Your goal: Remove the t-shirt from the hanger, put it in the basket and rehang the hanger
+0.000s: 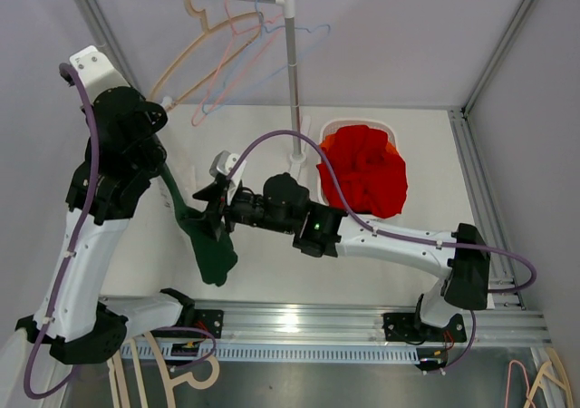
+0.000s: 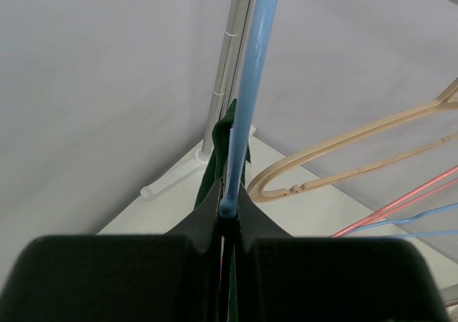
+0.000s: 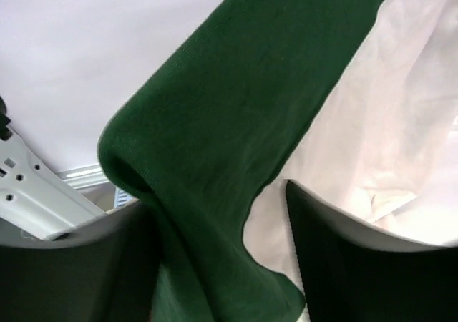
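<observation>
A dark green t-shirt [image 1: 207,240] hangs from a blue hanger [image 2: 247,86] above the table. My left gripper [image 1: 122,99] is shut on the hanger's blue rod, which sticks up from between its fingertips in the left wrist view [image 2: 232,202]. A strip of the shirt [image 2: 220,147] shows beside the rod. My right gripper [image 1: 215,210] is at the shirt's right side. In the right wrist view the gripper [image 3: 222,222] is open, with a fold of the shirt [image 3: 236,122] hanging between its jaws. The hanger is hidden in the top view.
A clothes rack with a silver upright pole [image 1: 292,72] stands at the back and carries tan [image 1: 195,50], pink and blue hangers. A white basket [image 1: 340,125] of red clothes [image 1: 362,168] sits at the right. More tan hangers [image 1: 172,372] lie below the near rail.
</observation>
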